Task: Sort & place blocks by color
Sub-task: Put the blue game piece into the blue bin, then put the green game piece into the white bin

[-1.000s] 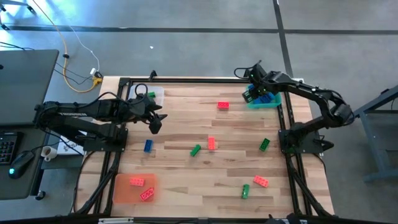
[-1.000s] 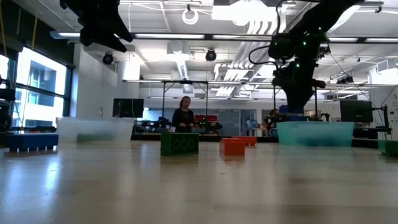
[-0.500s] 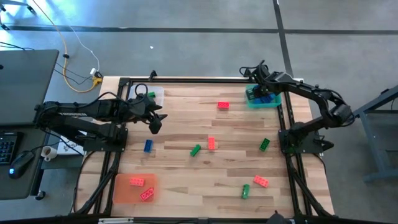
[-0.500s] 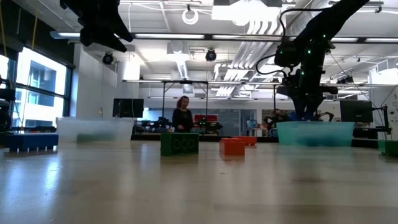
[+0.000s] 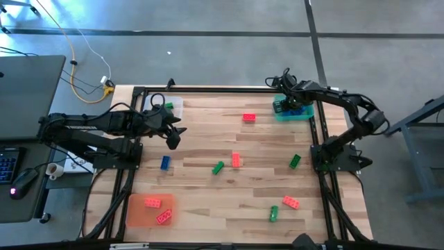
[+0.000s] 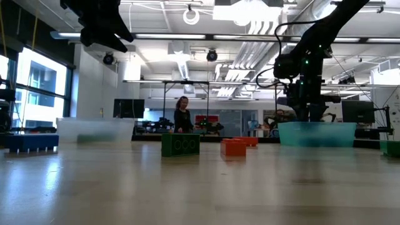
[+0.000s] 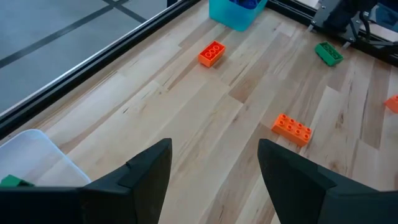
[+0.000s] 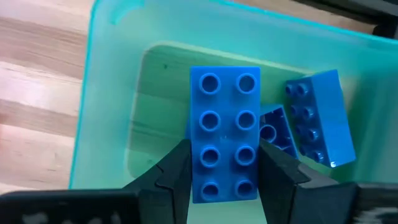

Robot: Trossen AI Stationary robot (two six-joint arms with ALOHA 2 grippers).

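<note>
Between the right gripper's [image 8: 225,171] fingers [image 8: 174,174] sits a blue block [image 8: 224,134], studs up, both fingers against its long sides; clamped on it, as far as the wrist view shows. Gripper hangs inside the green tray [image 8: 106,81], block about at rim height. Just beside it lie two more blue blocks [image 8: 318,118], one tilted on edge, one partly hidden under the held one. High view puts this gripper [image 5: 286,104] over the tray [image 5: 305,114] at the table's far right corner. Outward from it: a red block [image 5: 248,118] near the tray, a green block [image 5: 295,161] further down the right side, red [image 5: 236,160] and green [image 5: 218,167] blocks mid-table, a red [image 5: 291,202] and green [image 5: 273,213] pair toward the near edge. Left gripper [image 5: 173,139] hovers above the table's left part, fingers [image 7: 149,174] apart, nothing between them. Below and near it a blue block [image 5: 165,162]; beyond it a clear tray [image 5: 177,103] holding one green block [image 5: 168,105]; well apart, at the near left, an orange tray [image 5: 136,217] with two red blocks [image 5: 152,203].
</note>
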